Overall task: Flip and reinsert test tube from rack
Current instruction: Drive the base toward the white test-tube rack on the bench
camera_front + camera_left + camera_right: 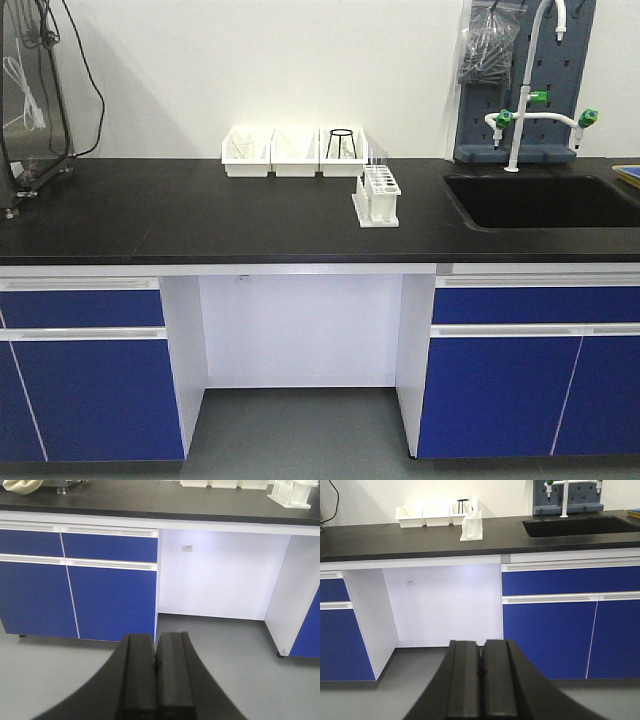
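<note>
Front-facing view: test tube (380, 160) faint in rack (377, 198).

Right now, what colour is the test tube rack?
White. The rack shows best in the exterior front view.

Bright, even room light; soft shadows, perhaps slight blur throughout.

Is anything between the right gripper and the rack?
Nothing visible does: the right gripper, shut, sits back from the counter; the rack has bare top before it, and the bins stand behind.
</note>
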Motion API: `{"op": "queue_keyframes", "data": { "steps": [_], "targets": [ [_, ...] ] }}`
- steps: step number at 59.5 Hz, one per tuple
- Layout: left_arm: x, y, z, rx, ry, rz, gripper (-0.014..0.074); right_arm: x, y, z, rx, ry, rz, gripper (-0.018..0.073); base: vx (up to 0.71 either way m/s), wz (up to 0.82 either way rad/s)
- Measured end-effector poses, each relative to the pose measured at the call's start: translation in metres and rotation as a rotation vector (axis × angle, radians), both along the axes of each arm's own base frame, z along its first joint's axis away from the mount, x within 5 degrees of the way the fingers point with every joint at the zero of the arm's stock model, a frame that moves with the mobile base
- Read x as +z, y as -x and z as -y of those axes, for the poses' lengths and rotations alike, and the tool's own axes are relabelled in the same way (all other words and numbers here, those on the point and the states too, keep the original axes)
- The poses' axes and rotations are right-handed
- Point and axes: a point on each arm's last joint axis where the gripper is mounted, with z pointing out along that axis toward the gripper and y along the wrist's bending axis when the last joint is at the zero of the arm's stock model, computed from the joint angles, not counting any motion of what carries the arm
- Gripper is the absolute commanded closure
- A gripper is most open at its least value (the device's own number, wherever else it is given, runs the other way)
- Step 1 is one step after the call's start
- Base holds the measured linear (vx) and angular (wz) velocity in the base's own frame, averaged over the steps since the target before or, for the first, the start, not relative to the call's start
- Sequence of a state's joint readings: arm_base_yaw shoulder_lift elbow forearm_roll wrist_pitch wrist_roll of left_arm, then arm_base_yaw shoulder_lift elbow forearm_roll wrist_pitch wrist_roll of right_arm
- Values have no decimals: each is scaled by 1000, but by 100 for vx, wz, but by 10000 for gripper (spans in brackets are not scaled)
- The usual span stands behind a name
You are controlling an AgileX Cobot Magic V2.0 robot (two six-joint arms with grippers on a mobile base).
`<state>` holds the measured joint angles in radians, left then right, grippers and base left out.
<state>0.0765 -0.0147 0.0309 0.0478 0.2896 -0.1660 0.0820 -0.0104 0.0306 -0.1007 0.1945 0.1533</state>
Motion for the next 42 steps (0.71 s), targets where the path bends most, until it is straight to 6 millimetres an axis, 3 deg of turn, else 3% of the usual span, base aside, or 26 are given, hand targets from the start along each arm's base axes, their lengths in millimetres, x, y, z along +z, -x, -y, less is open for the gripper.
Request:
{"op": "queue_keyframes", "data": {
  "steps": [42],
  "targets": [
    [0, 0, 0, 0, 0, 0, 603, 0, 0, 0, 0, 0, 0, 568, 10, 0]
  ]
}}
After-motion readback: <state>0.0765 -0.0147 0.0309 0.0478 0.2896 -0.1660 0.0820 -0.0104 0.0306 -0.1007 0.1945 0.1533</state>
